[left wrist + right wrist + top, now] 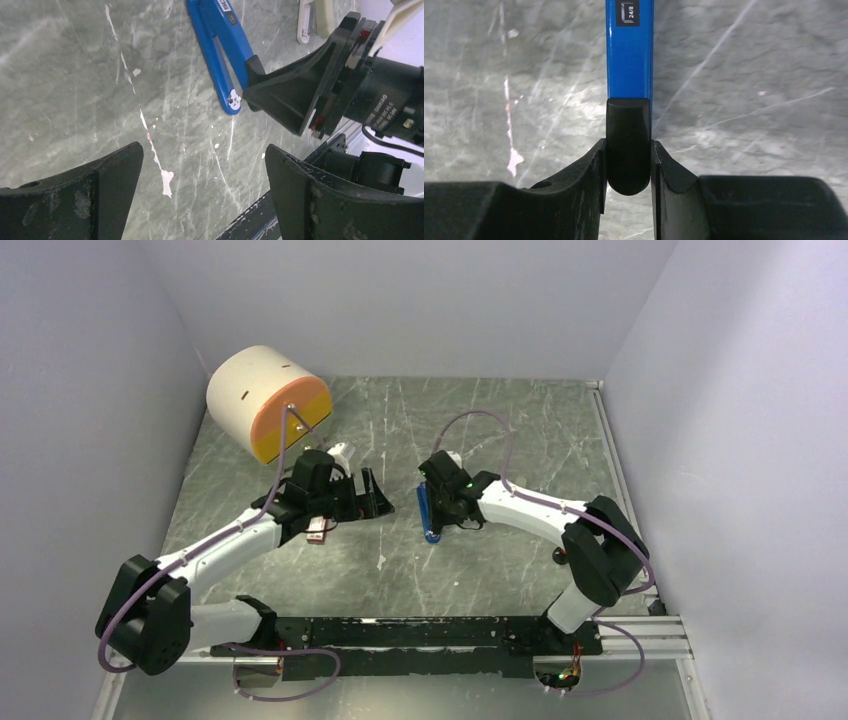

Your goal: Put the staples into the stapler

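Note:
The slim bright-blue stapler (pixel 428 512) lies flat near the middle of the table, closed. My right gripper (pixel 436 508) is shut on its black rounded end (pixel 628 150), one finger against each side; the blue body (pixel 629 55) runs away from the jaws. In the left wrist view the stapler (pixel 220 45) lies ahead with the right gripper (pixel 250 77) on it. My left gripper (pixel 378 495) hovers to the stapler's left, open, with only bare table between its fingers (pixel 120 170). The staples themselves do not show; a small pink-red and white box (pixel 318 533) lies under the left forearm.
A big cream cylinder with an orange face (pixel 268 400) stands at the back left. A pale beige-grey bar (pixel 306 22) lies beyond the stapler. A small dark object (pixel 562 558) sits by the right arm's elbow. Walls close in the table on three sides.

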